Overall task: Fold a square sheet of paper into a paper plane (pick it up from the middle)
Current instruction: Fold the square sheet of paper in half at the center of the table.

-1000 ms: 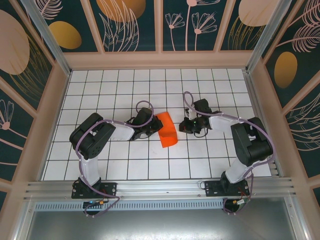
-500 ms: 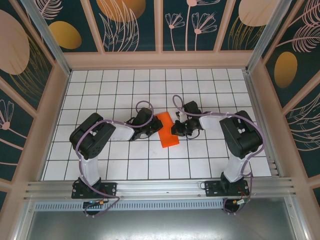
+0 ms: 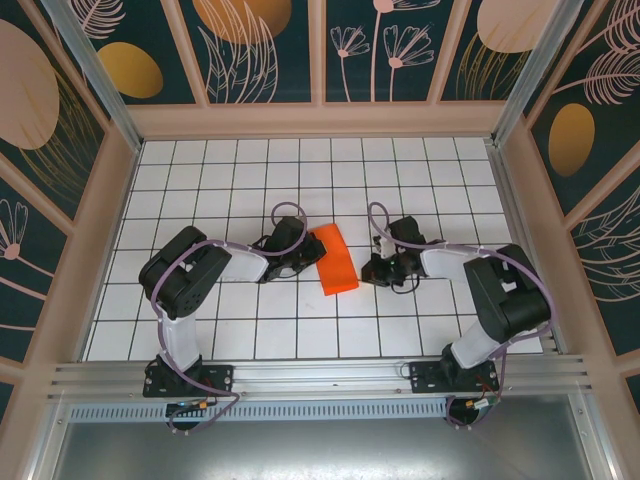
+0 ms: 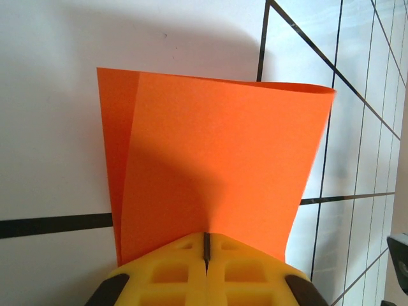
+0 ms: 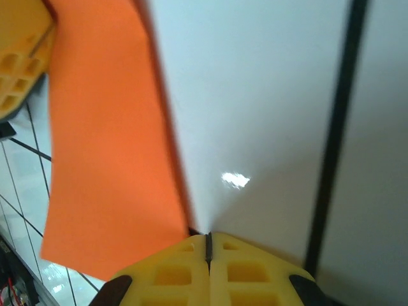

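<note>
Both grippers have their fingers closed. Left gripper [image 3: 310, 258] presses the sheet [image 3: 336, 260] down near its left edge; in the left wrist view the paper lies under the closed fingertips and spreads out on both sides of them. Right gripper [image 3: 367, 272] holds nothing. Its tips sit low over bare table [image 3: 200, 200] just beside the sheet's right edge; contact with that edge cannot be confirmed.

Sheet location: middle of the table, between the two grippers, doubled over loosely. The bend is a soft curve, not a crease, and appears to face the right gripper. The two layers are offset along one side. The long axis runs near-to-far, slightly tilted, so both grippers meet it broadside.

Judgement: the step in hand is setting the first fold. The sheet lies to the left of the right fingers, so that arm needs only a short leftward travel onto the paper. Nothing stands between the right tips and the sheet. The left fingers near the opposite edge limit a full sweep
</note>
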`<state>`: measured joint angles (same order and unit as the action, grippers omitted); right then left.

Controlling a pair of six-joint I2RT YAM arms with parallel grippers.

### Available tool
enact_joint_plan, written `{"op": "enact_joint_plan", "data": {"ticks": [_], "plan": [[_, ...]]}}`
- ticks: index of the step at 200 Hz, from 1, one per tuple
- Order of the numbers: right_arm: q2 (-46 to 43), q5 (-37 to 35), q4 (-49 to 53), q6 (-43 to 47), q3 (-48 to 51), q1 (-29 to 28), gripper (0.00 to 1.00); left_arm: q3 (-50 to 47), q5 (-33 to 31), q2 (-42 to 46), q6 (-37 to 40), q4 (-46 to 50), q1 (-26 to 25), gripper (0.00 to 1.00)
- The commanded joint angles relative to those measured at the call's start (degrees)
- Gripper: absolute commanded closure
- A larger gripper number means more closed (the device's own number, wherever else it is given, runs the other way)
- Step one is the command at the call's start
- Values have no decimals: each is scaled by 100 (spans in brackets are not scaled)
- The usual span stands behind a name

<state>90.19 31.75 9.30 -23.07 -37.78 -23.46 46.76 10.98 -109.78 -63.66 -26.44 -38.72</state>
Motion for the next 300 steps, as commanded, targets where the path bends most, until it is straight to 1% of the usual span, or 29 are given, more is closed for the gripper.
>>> {"op": "enact_joint_plan", "data": {"ticks": [1, 11, 23, 48, 64, 94, 136, 162, 176, 205, 229, 252, 277, 300], "plan": [[-333, -23, 334, -16, -189, 28, 100, -492, -554, -404, 125, 1751, 35, 100], [-294, 167, 129, -67, -325, -2, 100, -487, -540, -404, 134, 1736, 39, 100], [-48, 284, -28, -109, -542, -93, 100, -486, -536, -416, 134, 1721, 37, 100], [462, 79, -130, -178, -1028, -345, 100, -519, -511, -423, 117, 1693, 40, 100], [672, 163, -311, -257, -1141, -458, 100, -528, -509, -422, 119, 1691, 35, 100], [951, 234, -235, -199, -1109, -607, 100, -517, -501, -441, 116, 1686, 38, 100], [675, 244, -42, -52, -472, -540, 100, -528, -527, -457, 112, 1703, 38, 100], [323, 251, 112, 50, 16, -306, 100, -537, -534, -431, 142, 1722, 33, 100], [120, 142, 264, 88, 215, -189, 100, -526, -536, -422, 160, 1731, 36, 100], [-239, 53, 413, 88, 361, 6, 100, -528, -544, -395, 167, 1731, 34, 100], [-468, -90, 439, 19, -33, 12, 100, -510, -545, -395, 195, 1742, 34, 100], [-420, -56, -30, -199, -507, -5, 100, -501, -536, -398, 213, 1747, 40, 100], [65, -122, -651, -460, -1044, -67, 100, -490, -514, -401, 218, 1748, 38, 100], [726, -101, -1012, -591, -1505, -196, 100, -475, -477, -421, 222, 1747, 33, 100]]}}
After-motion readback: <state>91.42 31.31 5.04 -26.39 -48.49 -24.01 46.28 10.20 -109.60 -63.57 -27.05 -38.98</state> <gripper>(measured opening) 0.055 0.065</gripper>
